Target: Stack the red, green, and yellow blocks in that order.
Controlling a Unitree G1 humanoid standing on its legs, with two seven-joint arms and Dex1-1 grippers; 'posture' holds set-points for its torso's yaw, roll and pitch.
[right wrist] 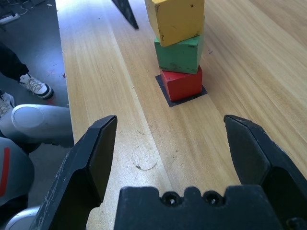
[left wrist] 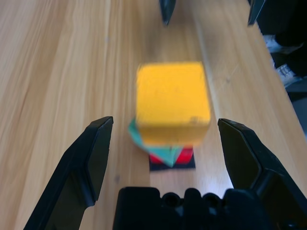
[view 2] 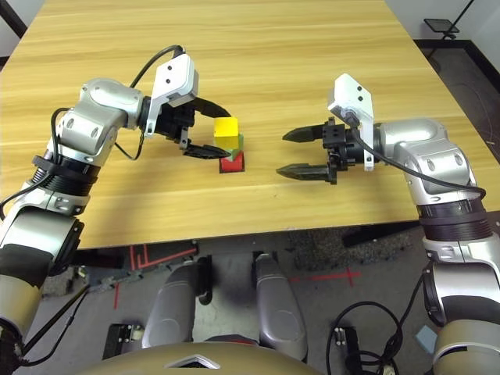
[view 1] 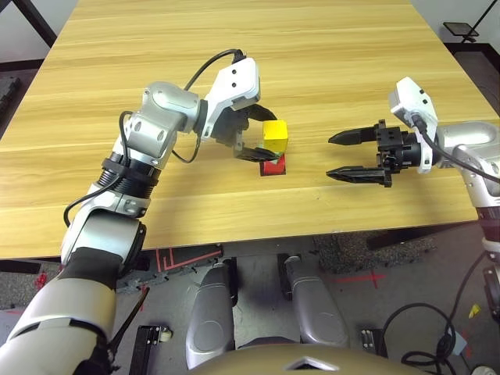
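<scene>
Stack looks finished on the worktop (view 1: 328,86), yellow block (right wrist: 175,19) over green block (right wrist: 180,53) over red block (right wrist: 182,82), left tool (left wrist: 165,158) spread around it, right tool (view 2: 301,152) spread nearby, so next probably just backing off gently.

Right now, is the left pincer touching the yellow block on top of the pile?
Apart. In the left wrist view, the left pincer stands open, and bare table shows between the yellow block and each of its fingers.
</scene>
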